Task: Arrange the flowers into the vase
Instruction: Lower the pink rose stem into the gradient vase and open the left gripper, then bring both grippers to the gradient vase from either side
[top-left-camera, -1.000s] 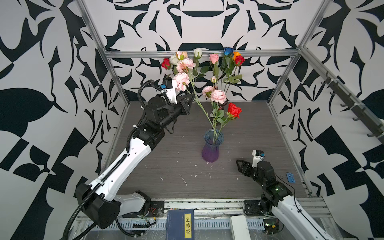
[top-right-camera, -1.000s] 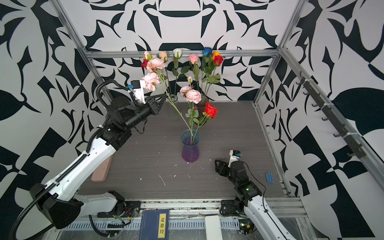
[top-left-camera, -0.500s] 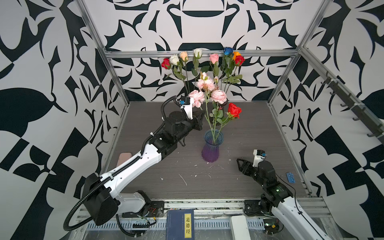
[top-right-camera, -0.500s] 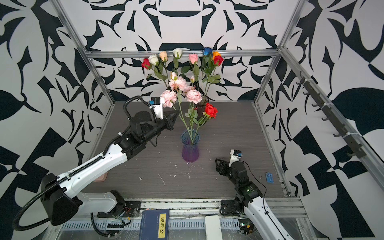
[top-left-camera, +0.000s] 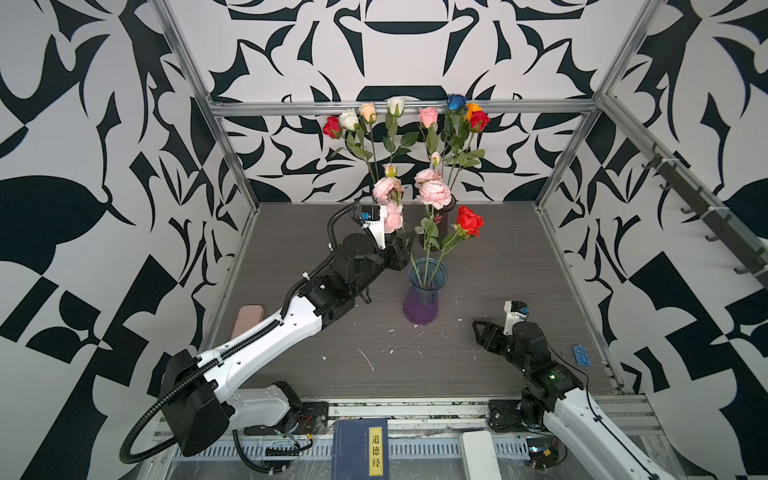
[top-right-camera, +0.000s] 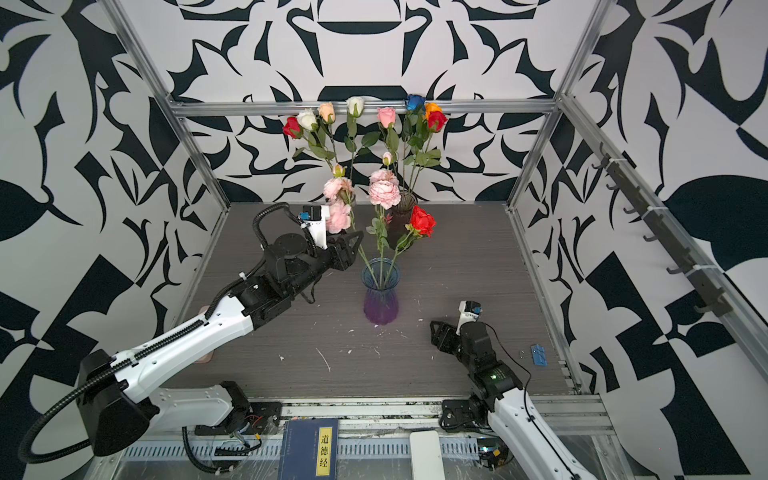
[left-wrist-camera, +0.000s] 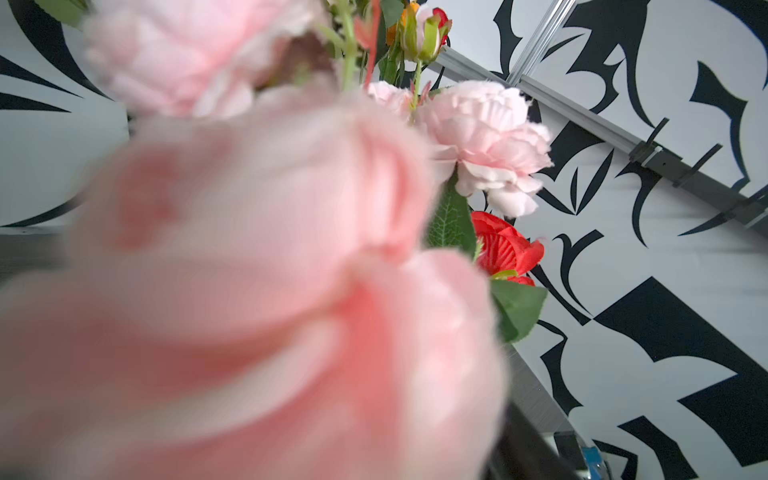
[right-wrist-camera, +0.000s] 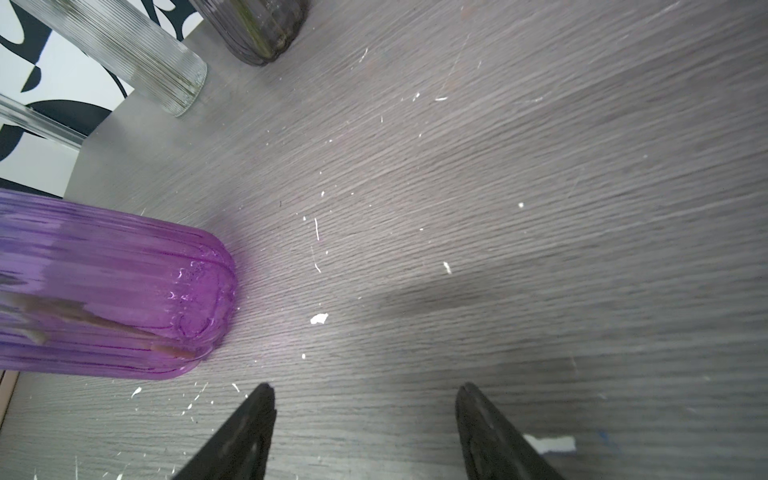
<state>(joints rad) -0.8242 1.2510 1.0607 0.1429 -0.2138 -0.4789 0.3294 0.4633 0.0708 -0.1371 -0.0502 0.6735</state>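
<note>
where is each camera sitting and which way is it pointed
Both top views: high at the front, looking down at the table and back wall; left arm and right arm show.
Left wrist: on the left arm, facing pink blooms up close; no fingers visible.
Right wrist: low over the table, facing the vase; both fingers show, apart.
Shared: the vase, right wrist and top views; the red rose, left wrist and top views.

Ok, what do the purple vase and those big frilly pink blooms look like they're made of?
The purple vase looks like tinted glass, possibly clear plastic: glossy, ribbed, with stems showing through its wall. The pink blooms look like matte fabric, with soft, slightly frayed petal edges.
</note>
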